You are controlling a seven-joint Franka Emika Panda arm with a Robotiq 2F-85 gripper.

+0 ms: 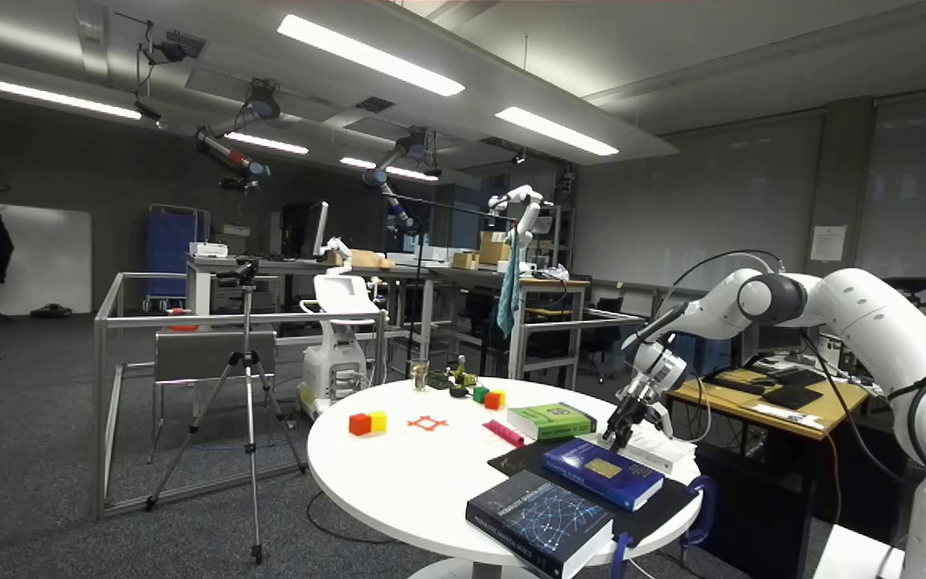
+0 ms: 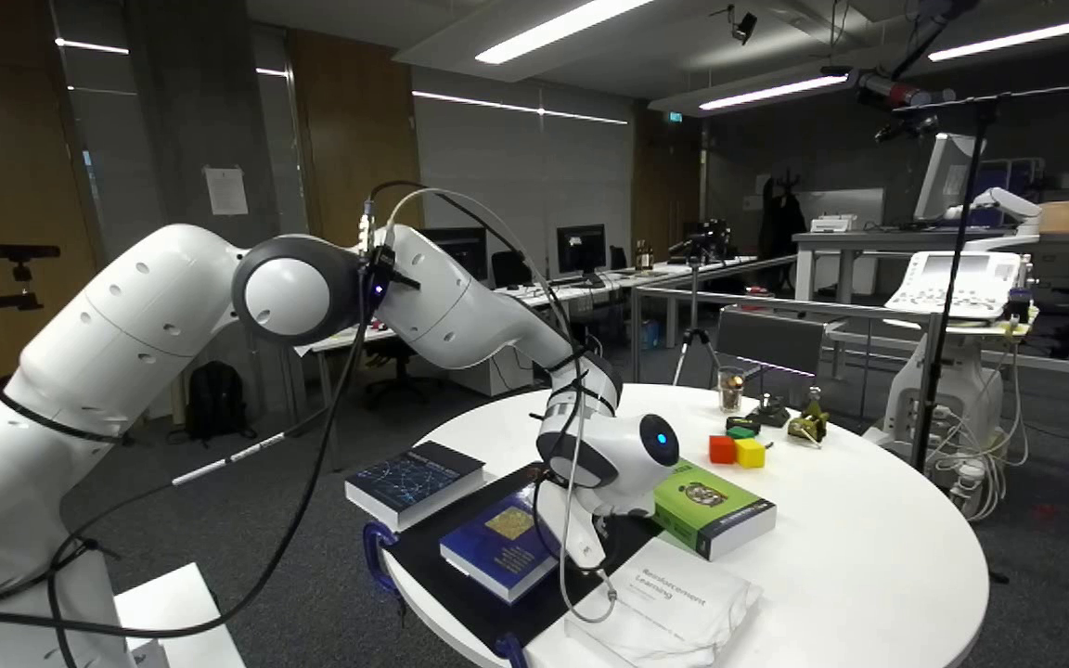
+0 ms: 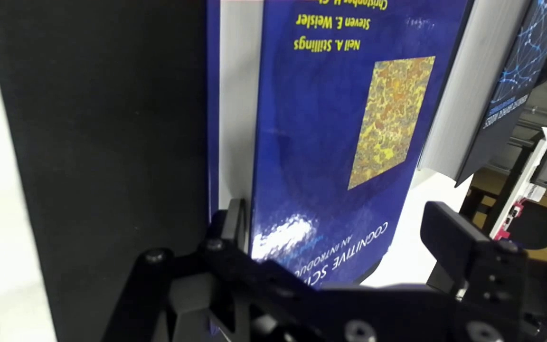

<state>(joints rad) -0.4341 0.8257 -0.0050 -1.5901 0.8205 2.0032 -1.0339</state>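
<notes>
Arm (image 1: 833, 297) arches downward, end effector (image 3: 337, 221) spread wide, holding nothing, near blue book (image 3: 321, 133)

Arched arm (image 2: 460, 315), jaws downward, wide apart

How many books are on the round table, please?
4: the blue book on the mat, the dark book and the white book on opposite sides of it, and the green book beside the white one.
</notes>
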